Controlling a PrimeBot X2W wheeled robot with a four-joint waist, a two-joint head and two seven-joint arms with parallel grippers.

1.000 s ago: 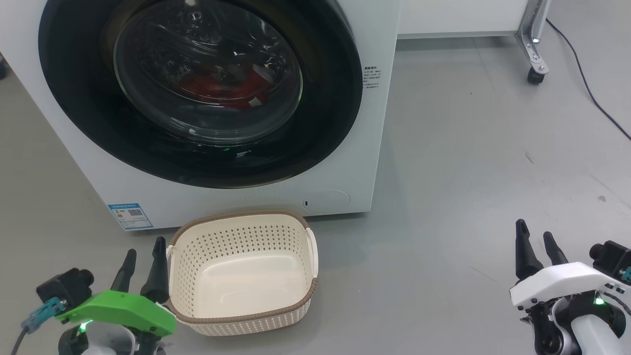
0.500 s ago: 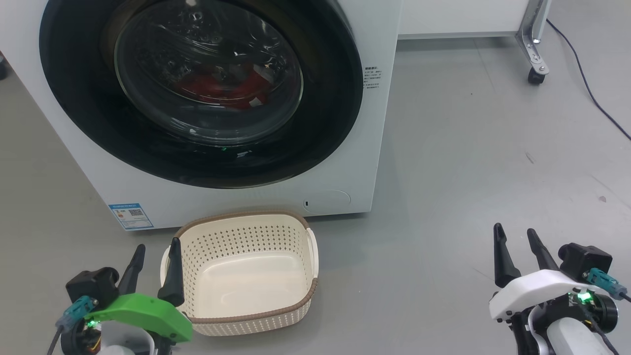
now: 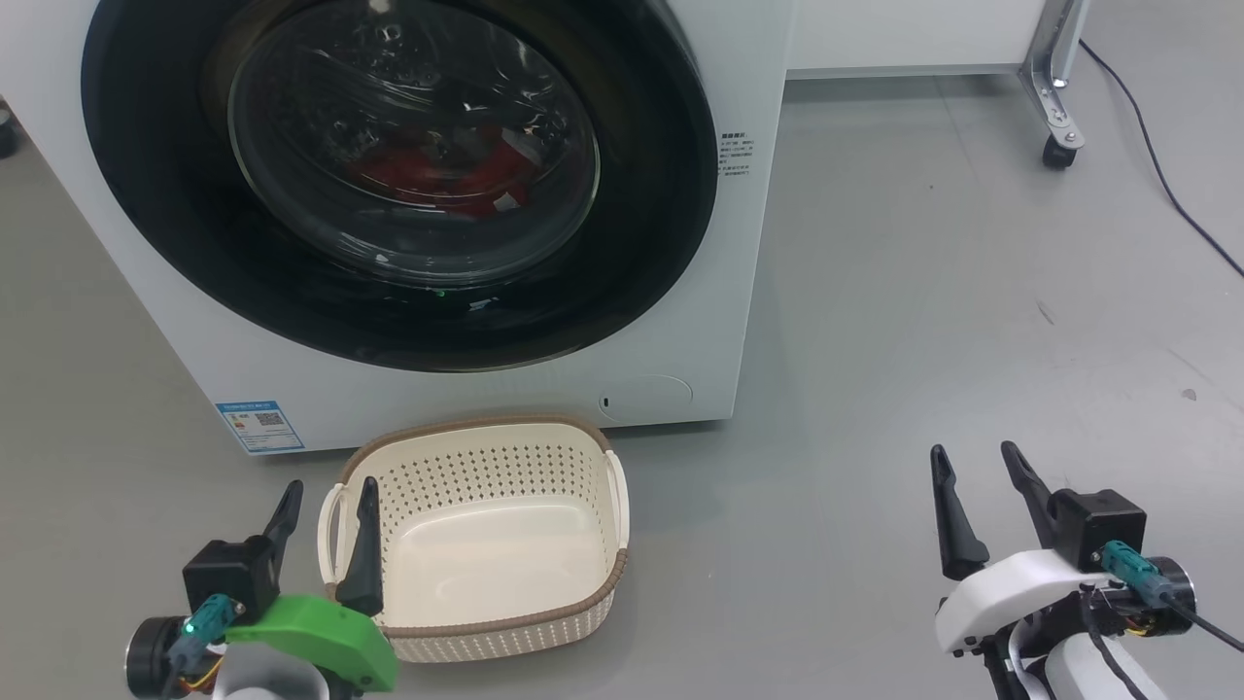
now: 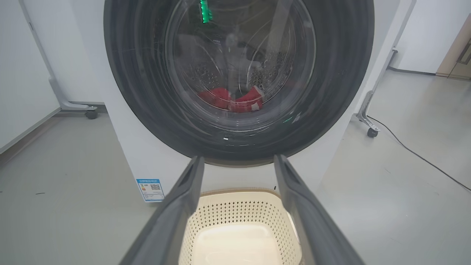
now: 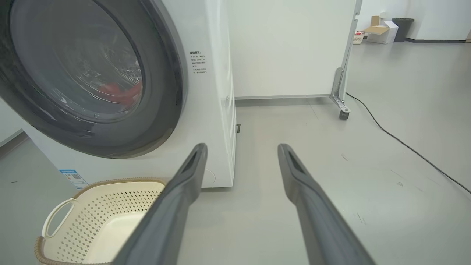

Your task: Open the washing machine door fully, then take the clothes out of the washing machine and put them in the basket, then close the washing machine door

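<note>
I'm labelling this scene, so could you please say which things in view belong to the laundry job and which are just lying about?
Job: big white front-loading washing machine; round black-ringed glass door; red fabric clothes; cream perforated plastic basket.
Lying about: thin black floor cable; grey metal castor leg.

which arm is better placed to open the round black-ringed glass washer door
Probably left: the open left gripper faces the glossy black-ringed glass door squarely; the open right gripper points at grey floor.

The washing machine door [image 3: 641,194] was closed; the red clothes [image 3: 442,175] lay inside; the cream basket [image 3: 486,630] stood empty before the washing machine [image 3: 758,87].
</note>
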